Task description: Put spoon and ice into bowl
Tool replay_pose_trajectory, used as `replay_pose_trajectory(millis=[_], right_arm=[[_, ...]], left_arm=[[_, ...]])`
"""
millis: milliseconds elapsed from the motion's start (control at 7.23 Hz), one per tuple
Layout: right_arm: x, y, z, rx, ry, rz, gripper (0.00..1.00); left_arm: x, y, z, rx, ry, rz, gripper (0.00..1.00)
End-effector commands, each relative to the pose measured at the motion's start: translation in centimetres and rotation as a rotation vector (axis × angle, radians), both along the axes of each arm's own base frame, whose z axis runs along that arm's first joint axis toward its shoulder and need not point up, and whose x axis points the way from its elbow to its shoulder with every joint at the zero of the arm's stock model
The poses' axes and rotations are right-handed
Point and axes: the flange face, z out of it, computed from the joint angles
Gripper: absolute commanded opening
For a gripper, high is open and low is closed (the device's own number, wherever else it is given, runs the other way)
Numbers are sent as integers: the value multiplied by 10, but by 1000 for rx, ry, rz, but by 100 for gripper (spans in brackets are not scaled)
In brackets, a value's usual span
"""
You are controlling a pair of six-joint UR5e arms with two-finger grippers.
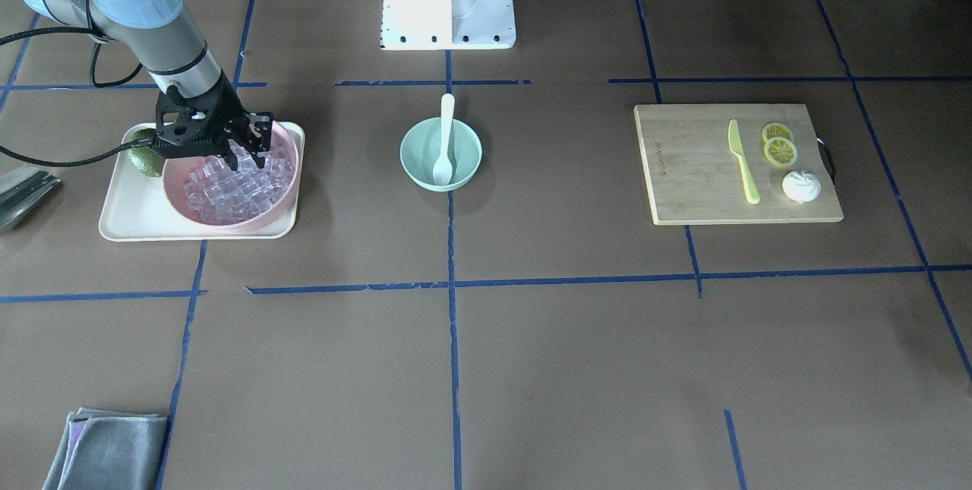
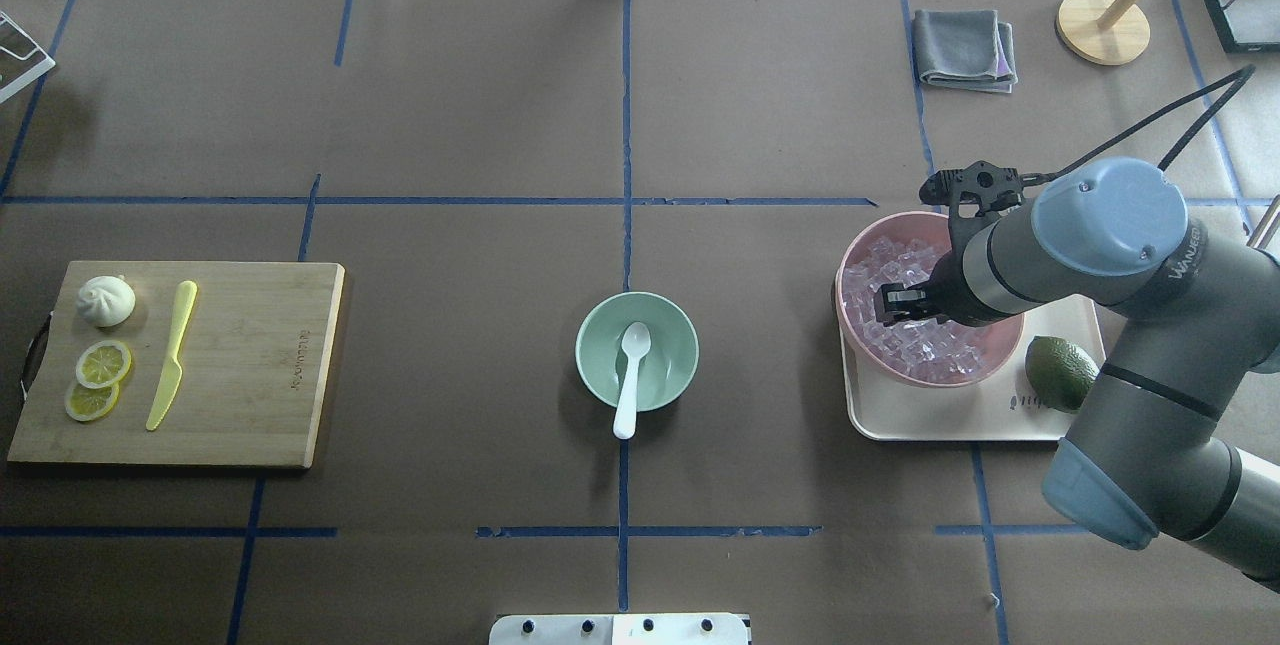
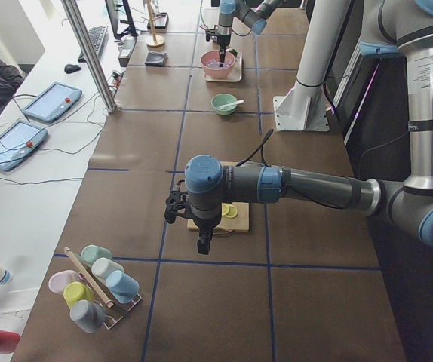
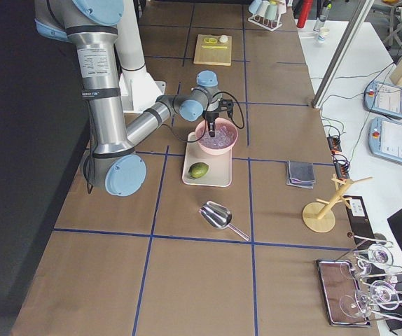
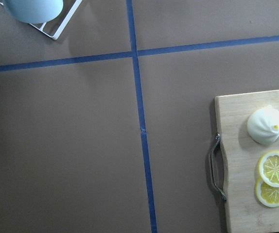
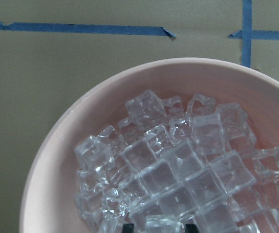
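Observation:
The white spoon (image 1: 444,148) lies in the mint-green bowl (image 1: 418,171) at the table's middle, head down inside and handle over the rim; both also show in the overhead view, spoon (image 2: 630,375) and bowl (image 2: 600,325). Clear ice cubes (image 6: 178,170) fill a pink bowl (image 2: 860,255). My right gripper (image 2: 895,303) is lowered into that ice, and its jaws stand close on either side of one cube (image 6: 161,222). My left gripper (image 3: 203,243) hangs above the cutting board's near end; I cannot tell if it is open or shut.
The pink bowl sits on a cream tray (image 2: 950,420) with a green avocado (image 2: 1060,372). A wooden cutting board (image 2: 250,345) holds a yellow-green knife (image 2: 172,355), lemon slices and a white bun. A grey cloth (image 2: 965,47) and a metal scoop (image 4: 218,215) lie farther off.

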Motion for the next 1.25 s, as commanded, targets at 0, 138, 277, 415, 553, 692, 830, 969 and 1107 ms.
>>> replay_pose_trajectory(millis=[0, 138, 277, 415, 553, 692, 830, 969, 1107], right_arm=[[0, -1, 0, -2, 0, 0, 15], [1, 0, -1, 0, -2, 0, 9], [4, -4, -10, 8, -17, 10, 3], [8, -12, -19, 15, -29, 27, 3], [1, -22, -50, -5, -77, 77, 3], [-13, -27, -74, -72, -121, 146, 3], [-43, -29, -97, -121, -151, 181, 3], [-72, -21, -117, -130, -137, 232, 3], [-98, -6, -139, -110, -86, 248, 3]], left_arm=[[0, 0, 0, -1, 0, 1, 100], [0, 0, -1, 1, 1, 0, 100], [0, 0, -1, 1, 1, 0, 100], [0, 0, 0, -2, 0, 0, 100], [0, 1, 0, -2, 0, 0, 100], [0, 0, 0, -1, 1, 0, 100], [0, 1, 1, -4, 1, 0, 100], [0, 1, 1, -4, 1, 0, 100], [0, 1, 1, -4, 1, 0, 100]])
